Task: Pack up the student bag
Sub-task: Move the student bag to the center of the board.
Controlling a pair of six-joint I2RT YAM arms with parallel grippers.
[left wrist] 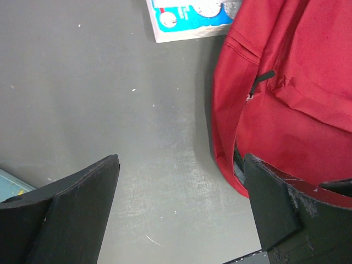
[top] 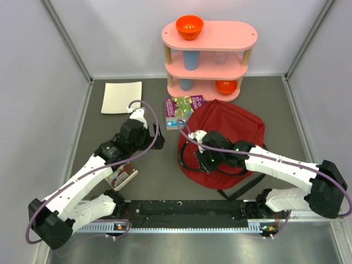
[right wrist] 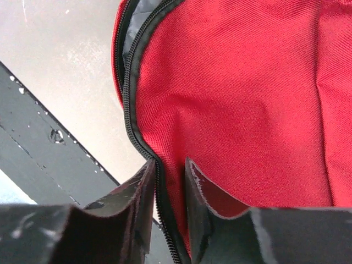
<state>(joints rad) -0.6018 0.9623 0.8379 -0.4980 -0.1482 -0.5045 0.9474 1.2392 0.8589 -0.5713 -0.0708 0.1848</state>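
Note:
The student bag (top: 234, 129) is a dark-red fabric backpack lying flat right of centre, with black straps trailing at its near side. My right gripper (top: 190, 154) is at the bag's left edge. In the right wrist view it (right wrist: 170, 176) is shut on the bag's (right wrist: 242, 93) black zipper edge, with a fold of red fabric pinched between the fingers. My left gripper (top: 163, 142) hovers just left of the bag. In the left wrist view it (left wrist: 181, 203) is open and empty over bare table, with the bag (left wrist: 286, 99) beside its right finger.
A purple-and-green book (top: 184, 107) lies against the bag's far-left edge, and shows in the left wrist view (left wrist: 190, 19). A white sheet (top: 122, 97) lies at the back left. A small book (top: 122, 176) lies under my left arm. A pink shelf (top: 209, 38) holds orange bowls and blue cups.

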